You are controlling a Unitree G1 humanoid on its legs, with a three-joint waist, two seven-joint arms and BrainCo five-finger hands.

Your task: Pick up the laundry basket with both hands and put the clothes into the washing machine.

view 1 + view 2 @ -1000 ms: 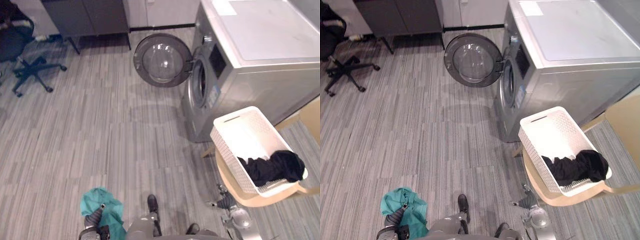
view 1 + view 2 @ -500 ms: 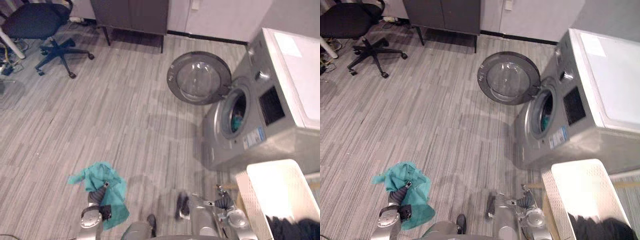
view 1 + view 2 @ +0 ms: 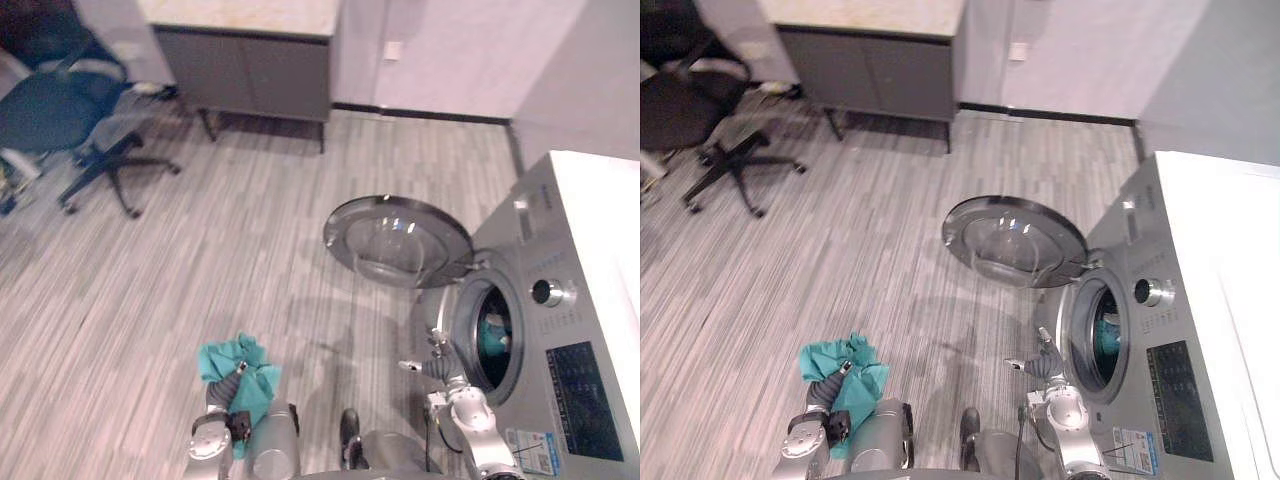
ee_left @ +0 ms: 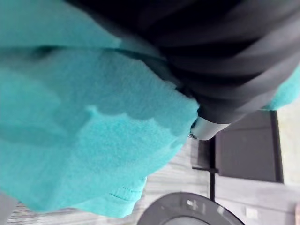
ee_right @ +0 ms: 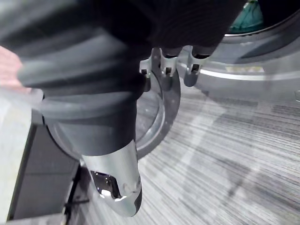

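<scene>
The silver washing machine (image 3: 560,330) stands at the right with its round door (image 3: 400,240) swung wide open. Inside the drum (image 3: 1100,335) lies something teal. My left hand (image 3: 820,395) hangs low at my left side with a teal cloth (image 3: 235,365) bunched in it. That cloth (image 4: 93,117) drapes over the hand's dark cover in the left wrist view. My right hand (image 3: 432,368) is empty and hovers just in front of the drum opening with relaxed fingers (image 5: 165,70) and a straight thumb (image 5: 117,187).
A dark office chair (image 3: 60,110) stands at the far left. A grey cabinet (image 3: 250,70) with a pale top lines the back wall. Striped grey floor (image 3: 200,250) stretches between them and the washer.
The camera has swung left and up, so the white basket with dark clothes has left the picture and the drum opening faces me. My left hand keeps the teal cloth.
</scene>
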